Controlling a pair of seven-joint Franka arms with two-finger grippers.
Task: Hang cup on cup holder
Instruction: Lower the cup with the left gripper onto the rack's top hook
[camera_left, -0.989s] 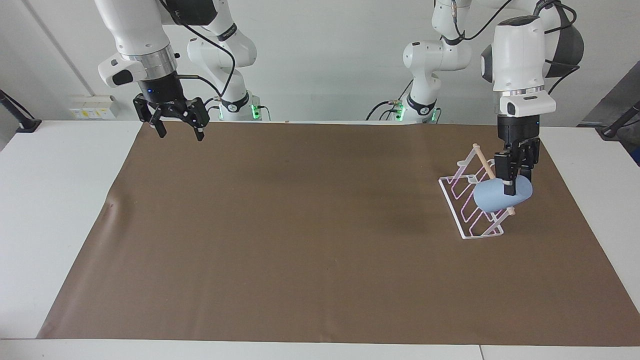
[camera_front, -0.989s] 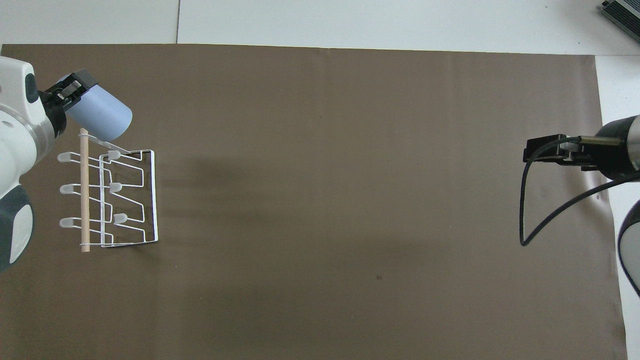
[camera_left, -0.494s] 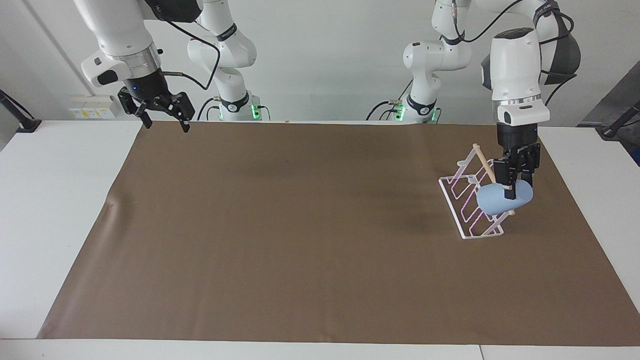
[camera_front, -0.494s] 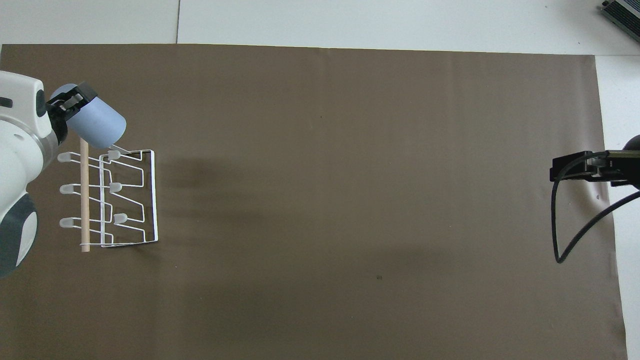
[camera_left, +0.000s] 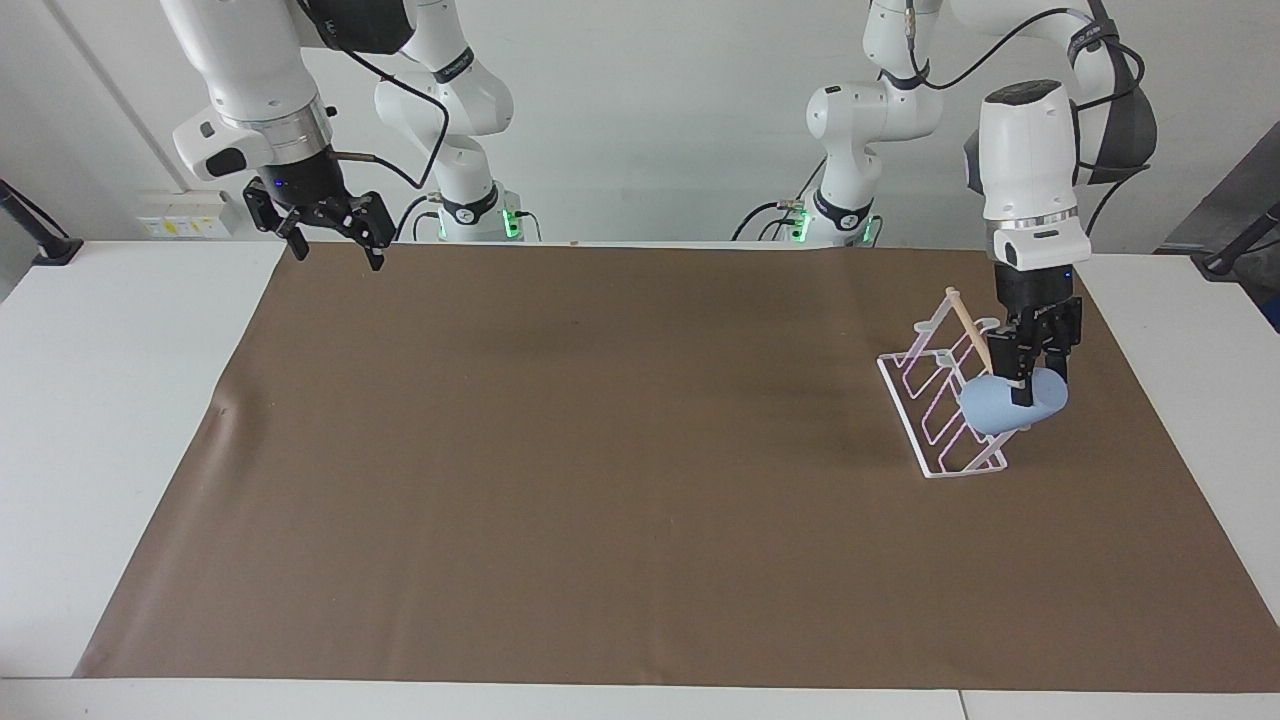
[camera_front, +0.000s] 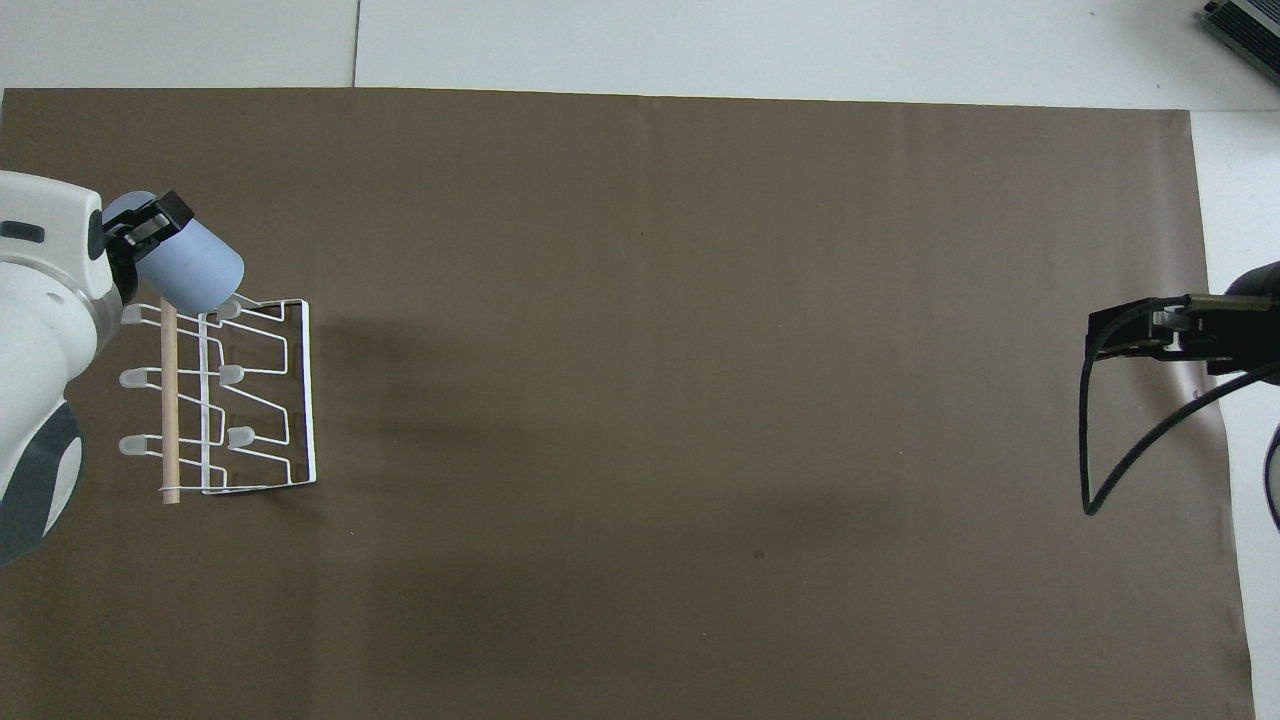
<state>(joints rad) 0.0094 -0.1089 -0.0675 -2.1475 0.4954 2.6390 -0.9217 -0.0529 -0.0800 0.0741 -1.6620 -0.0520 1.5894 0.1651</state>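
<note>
The light-blue cup (camera_left: 995, 408) lies tilted on its side in my left gripper (camera_left: 1022, 388), which is closed around its sides. The cup is at the upper part of the white wire cup holder (camera_left: 935, 405), at the holder's end farther from the robots, against the wooden dowel. I cannot tell whether a prong is inside it. In the overhead view the cup (camera_front: 198, 272) covers the dowel's far end, with the left gripper (camera_front: 148, 222) on it. My right gripper (camera_left: 335, 248) is open and empty, up in the air over the brown mat's corner at the right arm's end; it also shows in the overhead view (camera_front: 1135, 335).
A brown mat (camera_left: 600, 480) covers most of the white table (camera_left: 100, 400). The holder stands on the mat toward the left arm's end. A black cable loops below the right gripper in the overhead view.
The left gripper has lowered the cup onto the holder's farther end. The right gripper pulled back toward its end of the table and has since held about the same place.
</note>
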